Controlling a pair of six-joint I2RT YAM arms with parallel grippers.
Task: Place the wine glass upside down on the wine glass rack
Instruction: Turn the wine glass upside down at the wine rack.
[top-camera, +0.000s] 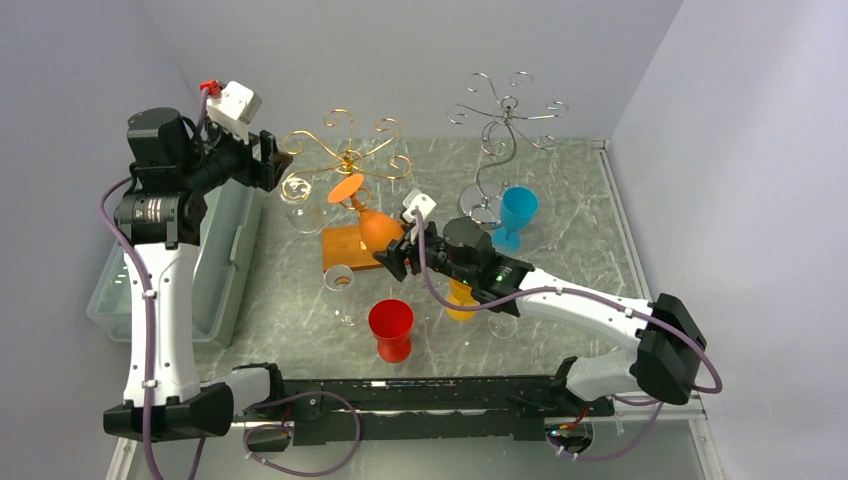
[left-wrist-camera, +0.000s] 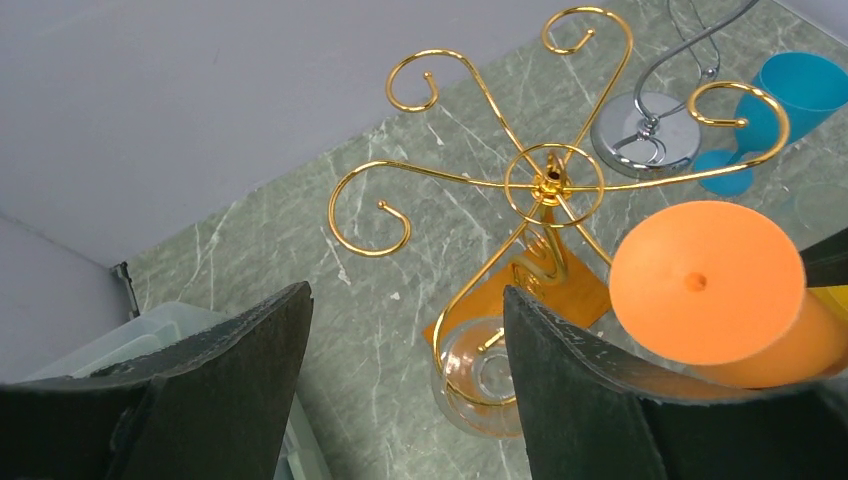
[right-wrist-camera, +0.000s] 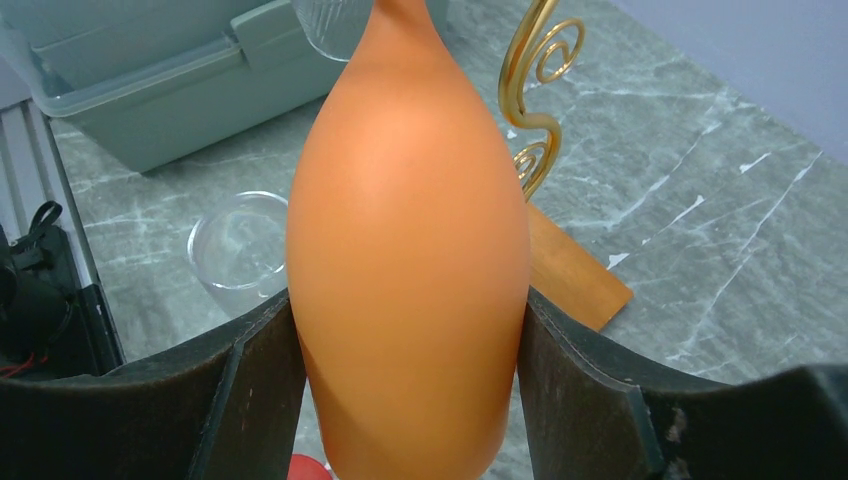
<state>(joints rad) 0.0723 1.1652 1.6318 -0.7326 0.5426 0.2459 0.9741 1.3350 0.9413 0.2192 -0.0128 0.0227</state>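
My right gripper (top-camera: 392, 250) is shut on the bowl of an orange wine glass (top-camera: 372, 222), held upside down with its round foot (left-wrist-camera: 706, 282) up beside the gold wire rack (top-camera: 348, 150). In the right wrist view the orange bowl (right-wrist-camera: 410, 240) fills the space between both fingers. My left gripper (top-camera: 268, 160) is open and empty, high at the rack's left side. A clear glass (left-wrist-camera: 482, 376) hangs upside down from one gold arm, below the left gripper's fingers. The gold rack (left-wrist-camera: 552, 182) stands on an orange-brown base plate (top-camera: 345, 246).
A silver wire rack (top-camera: 505, 120) stands at the back right with a blue glass (top-camera: 516, 213) at its base. A red glass (top-camera: 391, 328), a yellow glass (top-camera: 461, 299) and clear glasses (top-camera: 338, 279) stand in front. A grey-green bin (top-camera: 215, 260) lies at the left.
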